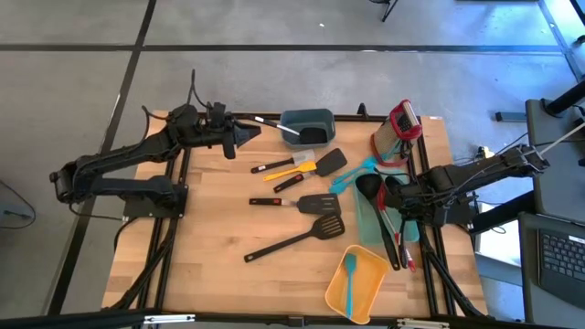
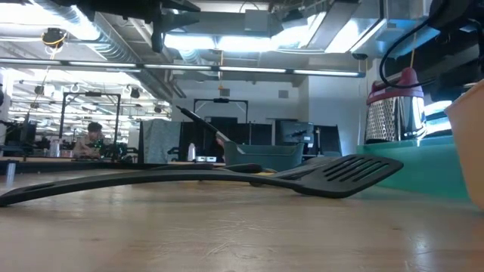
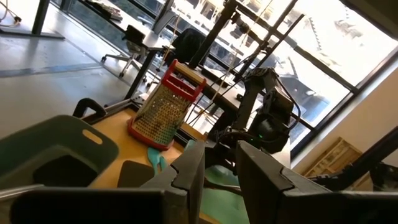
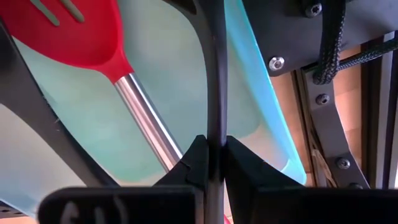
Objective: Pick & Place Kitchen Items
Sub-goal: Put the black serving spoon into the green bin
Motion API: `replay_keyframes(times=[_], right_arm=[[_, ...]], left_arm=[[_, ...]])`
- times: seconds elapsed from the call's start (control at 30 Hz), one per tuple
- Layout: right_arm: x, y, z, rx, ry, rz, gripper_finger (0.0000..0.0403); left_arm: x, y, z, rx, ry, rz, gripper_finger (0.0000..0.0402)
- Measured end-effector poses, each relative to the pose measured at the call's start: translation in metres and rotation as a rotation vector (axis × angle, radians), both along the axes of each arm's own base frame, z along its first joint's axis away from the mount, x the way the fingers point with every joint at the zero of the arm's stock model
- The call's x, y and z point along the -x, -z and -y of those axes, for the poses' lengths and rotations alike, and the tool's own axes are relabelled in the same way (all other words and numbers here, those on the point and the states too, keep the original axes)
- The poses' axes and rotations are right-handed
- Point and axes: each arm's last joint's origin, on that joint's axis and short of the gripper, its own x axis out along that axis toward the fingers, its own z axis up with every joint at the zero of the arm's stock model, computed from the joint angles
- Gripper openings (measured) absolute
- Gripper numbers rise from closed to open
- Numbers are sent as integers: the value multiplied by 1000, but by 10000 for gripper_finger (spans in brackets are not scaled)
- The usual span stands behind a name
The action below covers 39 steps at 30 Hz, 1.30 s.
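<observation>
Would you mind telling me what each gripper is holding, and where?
The right gripper pinches a black utensil's thin handle. The left gripper holds nothing.

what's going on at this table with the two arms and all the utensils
The right gripper has its fingers shut on a thin black utensil handle over the teal tray on the table's right side. The left gripper hovers beside the grey bin at the far edge, holding nothing. Several turners and spatulas lie loose mid-table.
</observation>
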Motion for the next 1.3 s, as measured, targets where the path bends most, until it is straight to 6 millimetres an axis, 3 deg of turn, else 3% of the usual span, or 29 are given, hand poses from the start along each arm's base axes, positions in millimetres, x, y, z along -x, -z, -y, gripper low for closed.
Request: replay_keyframes(times=[0.17, 0.47, 0.67, 1.0, 1.3], right_arm=[[0, 0, 0, 1, 8, 0, 32], [0, 0, 0, 1, 4, 1, 180], [0, -7, 0, -3, -30, 10, 216], [-1, -8, 0, 0, -34, 4, 148], [-2, -8, 0, 31, -8, 10, 43]], left_arm=[[0, 0, 0, 0, 0, 0, 86], [0, 0, 0, 1, 9, 0, 86], [0, 0, 0, 0, 11, 0, 86], [0, 0, 0, -3, 9, -1, 86], [0, 0, 0, -3, 10, -1, 86]])
